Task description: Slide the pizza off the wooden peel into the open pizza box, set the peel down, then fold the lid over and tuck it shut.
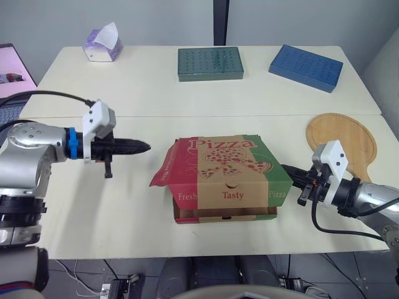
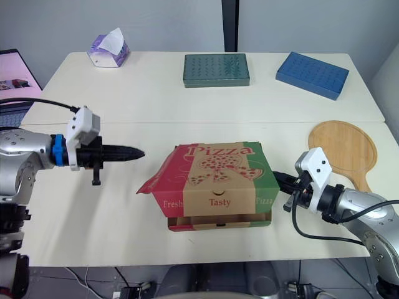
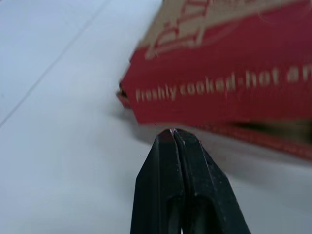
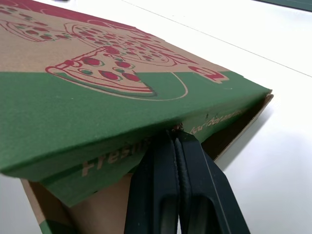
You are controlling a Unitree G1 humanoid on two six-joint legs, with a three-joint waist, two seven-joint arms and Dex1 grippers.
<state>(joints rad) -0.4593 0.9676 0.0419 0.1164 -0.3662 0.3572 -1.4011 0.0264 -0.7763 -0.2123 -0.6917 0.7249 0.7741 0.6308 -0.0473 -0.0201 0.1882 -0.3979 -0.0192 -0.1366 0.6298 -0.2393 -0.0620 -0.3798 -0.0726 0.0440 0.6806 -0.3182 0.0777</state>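
The pizza box (image 1: 224, 165) sits at the table's front middle with its printed lid folded down. Its red left side flap (image 1: 167, 169) sticks out at a slant and the lid's front edge is slightly raised. My left gripper (image 1: 144, 147) is shut and empty, hovering a little left of that red flap (image 3: 219, 83). My right gripper (image 1: 288, 169) is shut, its tips at the box's right side, just under the edge of the green flap (image 4: 97, 126). The round wooden peel (image 1: 343, 140) lies flat on the table at the right, with no pizza on it.
At the back of the table stand a tissue box (image 1: 103, 45) on the left, a green box (image 1: 210, 63) in the middle and a blue box (image 1: 305, 66) on the right. A laptop screen (image 1: 12, 71) shows past the left edge.
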